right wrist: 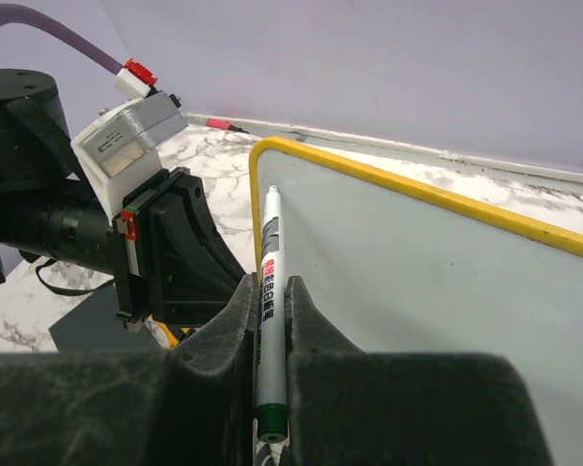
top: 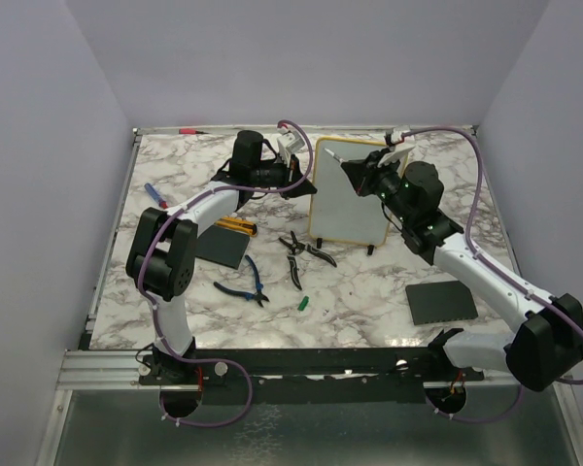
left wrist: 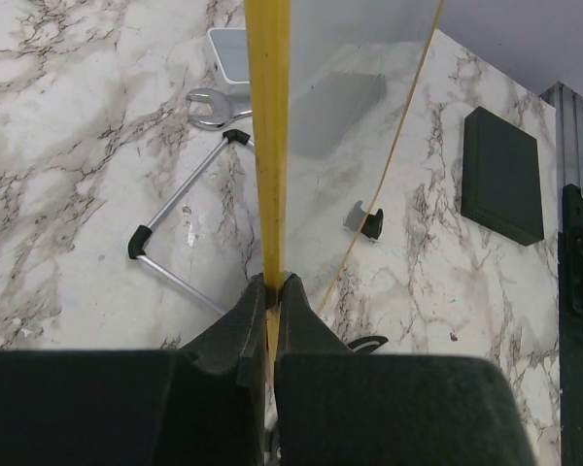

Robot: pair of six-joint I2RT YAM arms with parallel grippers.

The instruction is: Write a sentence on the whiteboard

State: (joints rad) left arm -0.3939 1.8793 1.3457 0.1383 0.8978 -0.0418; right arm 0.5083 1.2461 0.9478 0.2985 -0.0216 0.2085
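Closest to me, my right gripper [right wrist: 269, 289] is clenched on a pen [right wrist: 271, 233] whose tip sits by the whiteboard [right wrist: 418, 282] near its top corner; I cannot tell if it touches. My left gripper [left wrist: 271, 287] grasps the upright whiteboard's yellow side edge. Pliers [top: 306, 254] lie just before the whiteboard.

A white, grey-veined marble-patterned tabletop [top: 369, 291] is boxed in by plain pale lilac walls [top: 311, 58] on the left, far and right. Along its near edge runs an aluminium rail [top: 97, 367] (a slotted extrusion, it seems); the light is soft and even.
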